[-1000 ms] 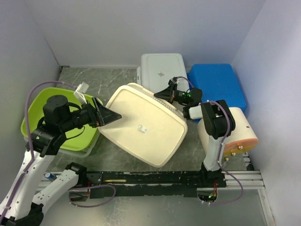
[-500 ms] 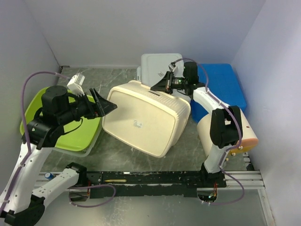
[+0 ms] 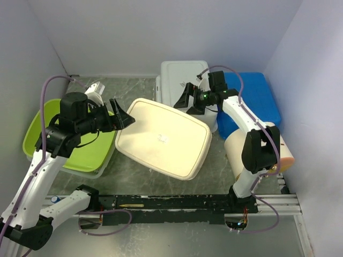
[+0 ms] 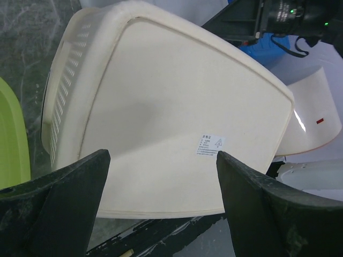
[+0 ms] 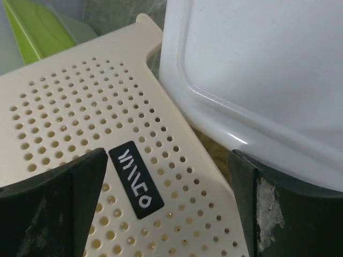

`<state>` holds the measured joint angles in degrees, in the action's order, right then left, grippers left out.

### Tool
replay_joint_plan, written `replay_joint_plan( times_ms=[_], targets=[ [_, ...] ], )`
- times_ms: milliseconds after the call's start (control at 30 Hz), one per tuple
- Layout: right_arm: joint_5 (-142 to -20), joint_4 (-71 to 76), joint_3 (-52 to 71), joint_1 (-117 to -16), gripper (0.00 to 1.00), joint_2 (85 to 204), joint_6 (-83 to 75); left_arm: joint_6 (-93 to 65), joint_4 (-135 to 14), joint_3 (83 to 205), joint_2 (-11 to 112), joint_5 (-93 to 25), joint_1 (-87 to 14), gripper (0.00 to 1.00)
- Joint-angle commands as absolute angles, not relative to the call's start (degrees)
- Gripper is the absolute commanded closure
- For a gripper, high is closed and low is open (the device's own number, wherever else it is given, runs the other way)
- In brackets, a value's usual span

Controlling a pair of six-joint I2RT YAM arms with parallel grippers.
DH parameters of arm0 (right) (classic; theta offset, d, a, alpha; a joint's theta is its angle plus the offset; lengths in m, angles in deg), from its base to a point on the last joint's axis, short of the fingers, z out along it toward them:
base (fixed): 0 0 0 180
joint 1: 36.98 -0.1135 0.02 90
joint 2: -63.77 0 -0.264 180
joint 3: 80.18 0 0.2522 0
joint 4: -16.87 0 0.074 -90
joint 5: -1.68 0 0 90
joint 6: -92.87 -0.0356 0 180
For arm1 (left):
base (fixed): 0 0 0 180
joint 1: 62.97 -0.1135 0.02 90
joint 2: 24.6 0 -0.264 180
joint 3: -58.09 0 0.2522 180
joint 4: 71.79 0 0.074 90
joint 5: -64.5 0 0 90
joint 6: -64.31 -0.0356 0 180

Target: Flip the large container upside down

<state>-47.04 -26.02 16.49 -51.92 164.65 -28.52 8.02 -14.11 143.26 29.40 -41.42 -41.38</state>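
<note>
Between left tool (image 3: 124, 114) and right tool (image 3: 187, 101), both spread wide, the large container (image 3: 166, 144) lies base-up

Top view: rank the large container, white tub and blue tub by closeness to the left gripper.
1. large container, just right of the left gripper.
2. white tub, back centre.
3. blue tub, back right.

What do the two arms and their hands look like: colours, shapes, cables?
The left arm and right arm have white links and black joints. A lilac cable loops along each. The left hand and right hand have black, wedge-shaped fingers. A green light glows near the right hand.
</note>
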Motion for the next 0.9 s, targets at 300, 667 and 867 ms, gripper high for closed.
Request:
replay_joint_plan(
  times_ms=[300,667,867],
  targets=[
    [-77.2,-39.5,23.5,-52.7,0.0,145.9,-23.5,-0.7,-16.0,143.3,33.7,-41.5,-41.3,0.07],
    [-71.5,-39.0,2.6,-53.3,0.0,120.7,-32.2,-10.6,-21.1,145.6,36.8,-44.2,-42.0,0.04],
    [-72.2,-42.3,0.3,-53.5,0.0,115.5,-36.8,-16.3,-17.5,150.8,42.1,-48.6,-47.4,0.03]
  ],
)
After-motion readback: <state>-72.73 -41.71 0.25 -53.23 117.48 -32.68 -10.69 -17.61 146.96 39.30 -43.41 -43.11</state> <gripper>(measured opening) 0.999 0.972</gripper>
